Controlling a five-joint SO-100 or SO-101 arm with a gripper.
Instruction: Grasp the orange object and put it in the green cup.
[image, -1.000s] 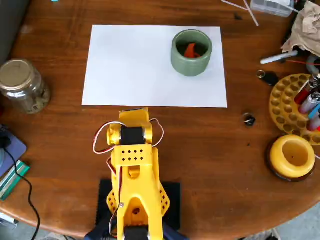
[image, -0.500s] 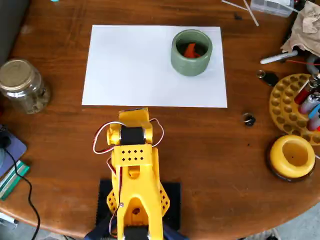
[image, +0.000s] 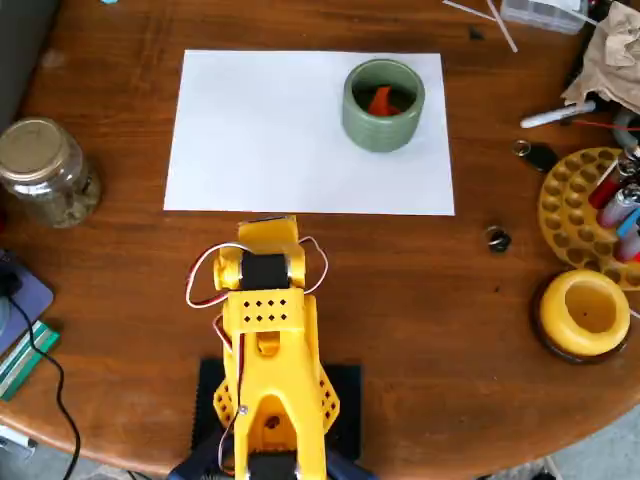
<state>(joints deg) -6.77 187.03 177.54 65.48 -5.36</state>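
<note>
The green cup (image: 383, 105) stands upright on the far right part of a white sheet of paper (image: 270, 140). The orange object (image: 381, 100) lies inside the cup, against its dark inside. My yellow arm is folded back near the table's front edge. The gripper (image: 268, 230) sits just in front of the paper's near edge, well apart from the cup. From above its fingers are hidden by the wrist, so I cannot tell whether they are open or shut. Nothing shows in its grasp.
A glass jar with a metal lid (image: 42, 168) stands at the left. A round yellow holder (image: 586, 312) and a yellow tray of markers (image: 592, 205) are at the right. A small dark piece (image: 498, 239) lies between them and the paper. A black cable (image: 40, 350) runs at the front left.
</note>
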